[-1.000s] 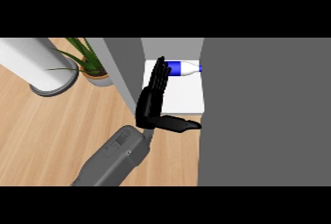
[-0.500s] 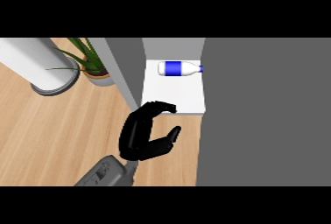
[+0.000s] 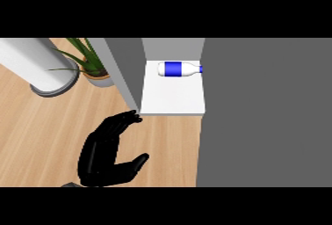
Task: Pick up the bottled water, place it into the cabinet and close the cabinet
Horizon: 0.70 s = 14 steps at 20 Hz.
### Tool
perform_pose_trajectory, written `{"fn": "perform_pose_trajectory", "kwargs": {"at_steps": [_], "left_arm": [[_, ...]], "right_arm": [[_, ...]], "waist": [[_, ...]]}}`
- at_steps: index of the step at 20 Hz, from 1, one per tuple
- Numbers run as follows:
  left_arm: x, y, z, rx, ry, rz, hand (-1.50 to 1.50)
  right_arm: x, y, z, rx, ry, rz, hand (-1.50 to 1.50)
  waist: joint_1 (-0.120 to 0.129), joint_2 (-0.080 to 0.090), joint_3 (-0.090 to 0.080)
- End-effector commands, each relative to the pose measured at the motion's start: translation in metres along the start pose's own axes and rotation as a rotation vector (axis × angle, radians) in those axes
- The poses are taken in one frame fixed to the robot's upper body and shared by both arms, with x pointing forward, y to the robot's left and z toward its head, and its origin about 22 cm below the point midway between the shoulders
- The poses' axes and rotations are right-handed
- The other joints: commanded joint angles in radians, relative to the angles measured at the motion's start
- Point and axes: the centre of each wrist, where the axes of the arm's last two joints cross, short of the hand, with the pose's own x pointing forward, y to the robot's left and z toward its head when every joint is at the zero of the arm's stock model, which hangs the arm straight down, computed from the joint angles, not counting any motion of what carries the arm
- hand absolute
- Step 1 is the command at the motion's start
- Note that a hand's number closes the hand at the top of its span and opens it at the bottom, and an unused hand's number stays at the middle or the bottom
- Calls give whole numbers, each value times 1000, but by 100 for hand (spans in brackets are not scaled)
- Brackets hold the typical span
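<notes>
Head view, looking steeply down. Your bottled water lies on its side on the white cabinet shelf, toward the back, with its cap end pointing right and partly hidden behind the grey cabinet wall. It has a blue label band and a white body. Nothing is touching it.

Only one hand shows. It comes up from the lower edge at left centre, over the wooden floor; you can't tell from this view alone which hand it is. Its fingers are curved and held together, with the thumb splayed out to the right, and they hold nothing. The fingertips sit right at the lower end of the open grey cabinet door, which is seen edge-on beside the shelf's front left corner; contact is likely but you can't confirm it.

At upper left there is a potted plant just beside the door. A white cylinder on a grey base stands to the plant's left.
</notes>
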Motion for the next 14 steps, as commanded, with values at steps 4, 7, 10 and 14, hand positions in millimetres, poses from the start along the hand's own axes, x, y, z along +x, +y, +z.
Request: {"fn": "perform_pose_trajectory", "kwargs": {"at_steps": [4, 7, 10, 14], "left_arm": [[24, 40, 39, 89, -23, 7, -150], [43, 50, 42, 86, -22, 55, -150], [55, 63, 48, 113, -22, 53, -150], [60, 71, 58, 123, -28, 59, -150]], "right_arm": [[53, 17, -12, 166, -19, 109, 150], [45, 19, -17, 282, 1, 76, 150], [56, 25, -26, 325, -43, 80, 150], [47, 28, -35, 386, -13, 103, 150]], "waist": [[-9, -3, -3], [2, -4, -3], [14, -7, -7], [28, -8, -12]]}}
